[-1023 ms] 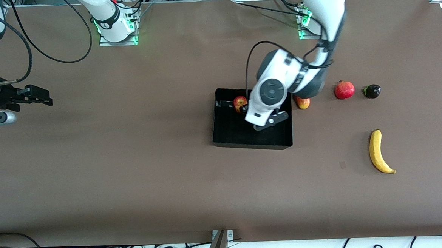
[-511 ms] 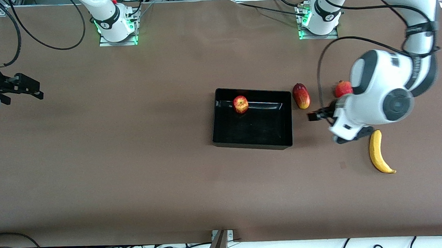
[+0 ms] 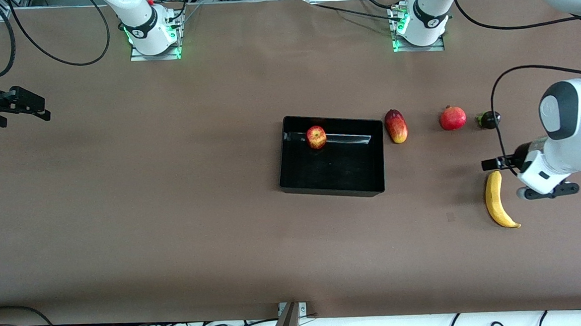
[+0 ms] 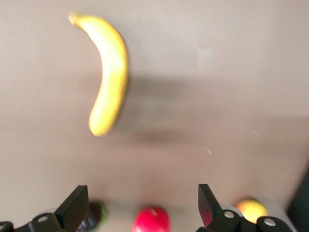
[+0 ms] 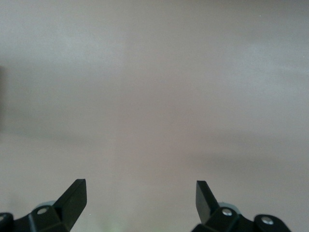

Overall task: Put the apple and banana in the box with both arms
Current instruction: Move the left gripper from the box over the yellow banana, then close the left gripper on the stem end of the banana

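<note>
The desk [image 3: 174, 214] is a wide brown sheet, and the box [image 3: 290, 153] sits near its middle, well apart from both sets of jaws. The apple [image 3: 316, 137] already lies inside the box, by the wall toward the robots' bases, so that half of the task looks done.

The banana [image 3: 496, 199] lies on the desk toward the left arm's end, untouched. The left gripper [image 3: 492, 163] hangs just above the banana's upper tip in the front view. In the left wrist view its jaws stand wide apart with nothing between them, the banana [image 4: 108, 77] showing on the desk ahead of the gap, not yet in it.

My judgement is that the banana will be light, fairly firm but easily bruised, with a smooth skin that could slip or roll under a hard pinch. The best hold looks like its thick middle, with the jaws set across the curve, not at either tapering tip. The opening looks ample for that.

The right gripper [image 3: 29, 103] waits over bare desk at the right arm's end, its jaws likewise spread wide and holding nothing, only desk in its wrist view.

Smaller things lie in a row between the box and the left gripper: a mango [image 3: 396, 126] just beside the box, a pomegranate [image 3: 453, 118], and a small dark fruit [image 3: 489, 120] nearest the left jaws. None belongs in the box.
</note>
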